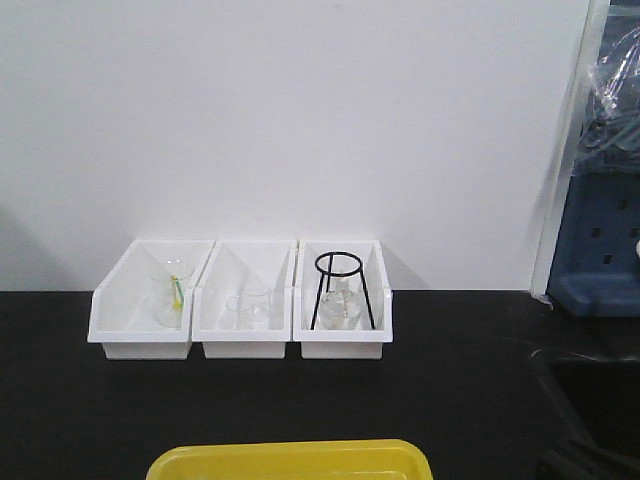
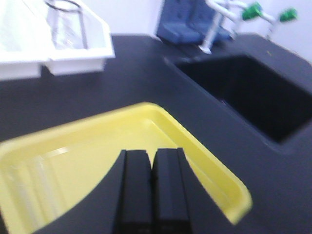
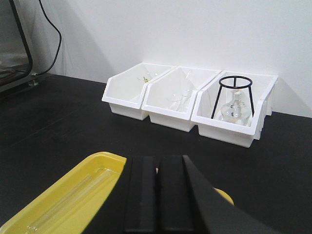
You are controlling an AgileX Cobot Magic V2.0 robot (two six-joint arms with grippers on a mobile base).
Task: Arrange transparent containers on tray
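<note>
While both arms hang low over the black table (image 1: 80,400), the left pincer (image 2: 152,195) is closed, its jaws pressed together with nothing between them, above the yellow tray (image 2: 214,170). The right pincer (image 3: 157,195) is likewise closed and empty, off to the right of the tray. In the right wrist view a slim clear tube (image 3: 66,204) lies flat in the tray at about 8 o'clock from the pincer; its detail is faint. In the front view only the tray's far rim shows, at 6 o'clock. Three white bins (image 1: 240,300) stand side by side against the wall at 12 o'clock from the tray. The left bin holds a beaker (image 1: 172,293), the middle one clear glassware too faint to identify, and the right one a black wire tripod (image 1: 342,290) over a clear glass vessel (image 3: 235,110). A dark sink (image 2: 253,92) lies at 3 o'clock.
</note>
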